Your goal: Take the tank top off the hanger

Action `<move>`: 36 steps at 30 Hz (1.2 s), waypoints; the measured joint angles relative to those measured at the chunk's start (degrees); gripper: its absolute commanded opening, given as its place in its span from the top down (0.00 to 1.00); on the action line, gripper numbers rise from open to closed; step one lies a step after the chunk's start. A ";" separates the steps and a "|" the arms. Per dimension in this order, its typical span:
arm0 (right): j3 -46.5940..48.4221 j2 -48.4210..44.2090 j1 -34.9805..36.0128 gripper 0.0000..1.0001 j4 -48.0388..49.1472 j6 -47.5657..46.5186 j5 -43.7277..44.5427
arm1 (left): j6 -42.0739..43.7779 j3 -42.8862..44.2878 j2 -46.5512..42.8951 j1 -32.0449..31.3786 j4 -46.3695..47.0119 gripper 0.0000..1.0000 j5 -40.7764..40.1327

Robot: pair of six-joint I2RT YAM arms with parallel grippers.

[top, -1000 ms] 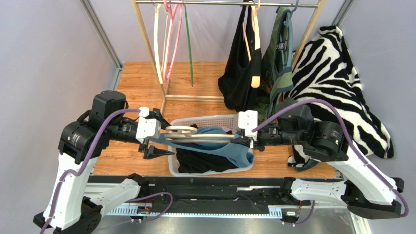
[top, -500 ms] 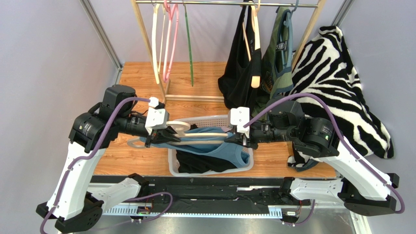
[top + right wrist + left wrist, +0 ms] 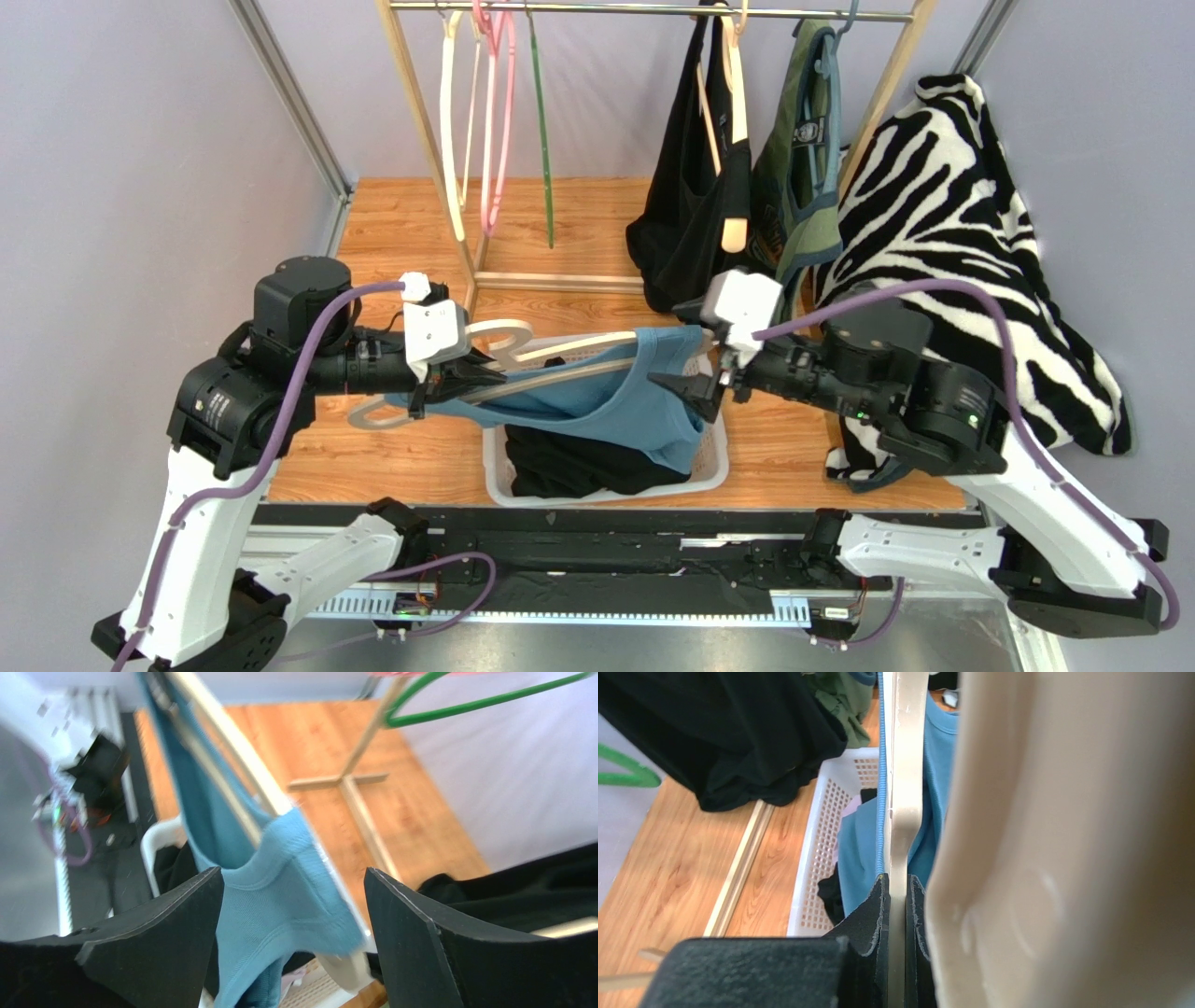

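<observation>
the left tool is clamped on the thin edge of the cream hanger, its jaws pinching the flat bar with no gap. the right tool stands wide open and holds nothing. the blue tank top hangs on the hanger, which runs from the left tool to just ahead of the right tool; the cloth sags below both, down into the basket.

the tank top looks light, soft and limp, likely a stretchy knit that will slide along the smooth hanger but bunch under a pinch. the hanger is stiff and a sound anchor. the best hold is probably the shoulder strap or the bunched hem, right between the right tool's fingers.

the strap by the left tool is hidden behind it. the left wrist view is mostly filled by blurred hanger, and the right wrist view is smeared, so it is unclear whether the near strap has slipped off the hanger's end.
</observation>
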 measured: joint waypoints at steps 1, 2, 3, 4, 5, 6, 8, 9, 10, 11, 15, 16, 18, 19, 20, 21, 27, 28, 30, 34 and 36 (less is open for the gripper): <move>-0.35 -1.22 0.00 0.21 1.46 0.37 1.95 | -0.44 -0.24 -0.31 0.24 0.35 1.00 -0.48; -0.83 -2.34 0.00 0.22 2.54 0.79 3.17 | -0.92 -0.42 -0.59 0.42 0.55 1.00 -0.87; -1.77 -3.91 0.00 0.23 4.09 1.42 4.72 | -1.27 -0.61 -0.83 0.59 0.68 1.00 -1.18; -2.91 -5.75 0.00 0.25 5.33 2.14 6.12 | -1.46 -0.74 -1.01 0.72 0.74 1.00 -1.40; -4.13 -7.43 0.00 0.26 6.49 2.82 7.21 | -1.62 -0.85 -1.18 0.87 0.79 1.00 -1.53; -5.35 -8.74 0.00 0.27 7.45 3.48 8.13 | -1.73 -0.87 -1.29 1.07 0.81 1.00 -1.53; -9.20 -12.87 0.00 0.28 10.29 5.27 10.16 | -2.03 -0.92 -1.55 1.40 0.92 1.00 -1.49; -10.78 -14.32 0.00 0.28 11.23 6.14 10.82 | -2.21 -0.92 -1.68 1.55 0.96 1.00 -1.42; -12.72 -15.91 0.00 0.29 12.57 7.26 11.32 | -2.34 -0.92 -1.79 1.73 0.96 1.00 -1.27; -14.12 -16.85 0.00 0.29 13.29 8.17 11.52 | -2.47 -0.92 -1.88 1.86 0.96 1.00 -1.20; -19.93 -17.70 0.00 0.29 16.41 12.63 11.45 | -2.86 -0.92 -1.95 2.23 0.96 1.00 -0.42; -20.90 -17.49 0.00 0.29 16.70 13.29 11.34 | -2.89 -0.92 -1.95 2.29 0.96 1.00 -0.22; -22.84 -16.68 0.00 0.29 17.86 14.60 11.30 | -2.93 -0.92 -1.92 2.47 0.92 1.00 0.00; -23.39 -16.24 -0.02 0.29 18.40 14.97 11.39 | -2.95 -0.92 -1.95 2.51 0.55 1.00 -0.15; -23.69 -15.80 -0.02 0.30 19.12 15.30 11.58 | -2.99 -0.92 -1.95 2.58 0.22 1.00 -0.17; -23.76 -15.28 -0.07 0.32 19.74 15.58 11.85 | -3.08 -0.92 -1.95 2.73 0.00 1.00 -0.17; -23.61 -13.07 -0.57 0.40 22.99 17.16 13.53 | -3.13 -0.92 -2.45 2.93 -0.44 1.00 -0.22; -23.52 -12.50 -0.68 0.41 23.37 17.35 13.66 | -3.13 -0.92 -2.67 2.95 -0.66 1.00 -0.31; -23.32 -11.58 -0.79 0.42 23.85 17.70 13.92 | -3.13 -0.92 -2.99 3.02 -1.27 1.00 -0.50; -23.15 -9.81 -0.94 0.41 24.48 18.62 14.29 | -3.15 -0.94 -3.52 3.19 -2.23 1.00 -1.31; -23.10 -9.25 -1.03 0.35 24.52 19.08 14.32 | -3.15 -1.07 -3.65 3.26 -2.32 1.00 -1.73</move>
